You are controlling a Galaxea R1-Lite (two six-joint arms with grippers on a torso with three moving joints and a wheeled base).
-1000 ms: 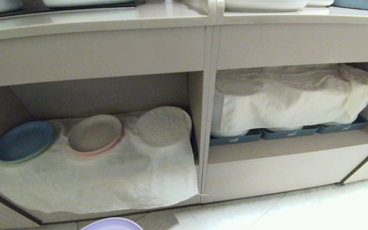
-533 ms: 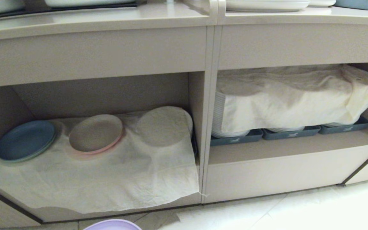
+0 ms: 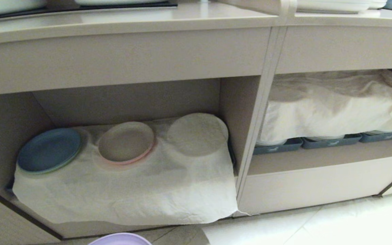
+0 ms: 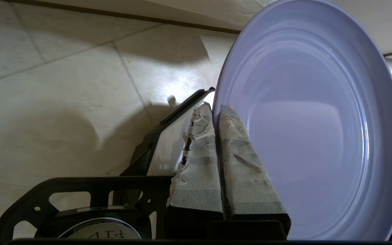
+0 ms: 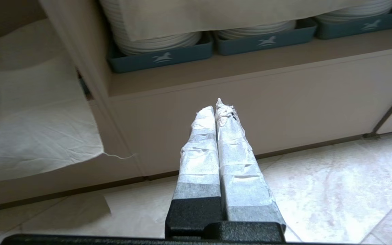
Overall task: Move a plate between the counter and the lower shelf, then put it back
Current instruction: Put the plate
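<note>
The left tool is clamped on the rim of the lavender plate, low before the cloth-draped lower shelf. Its thin edge grip could slip, or the plate could snag the cloth.

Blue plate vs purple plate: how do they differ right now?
1. Colour: the blue plate is slate blue; the purple plate is pale lavender.
2. Place: the blue plate lies on the cloth in the lower shelf; the purple plate is outside it, over the floor.
3. State: the blue plate is free; the purple plate is pinched at its rim by the left claw.
Both are round with a low raised rim.
</note>
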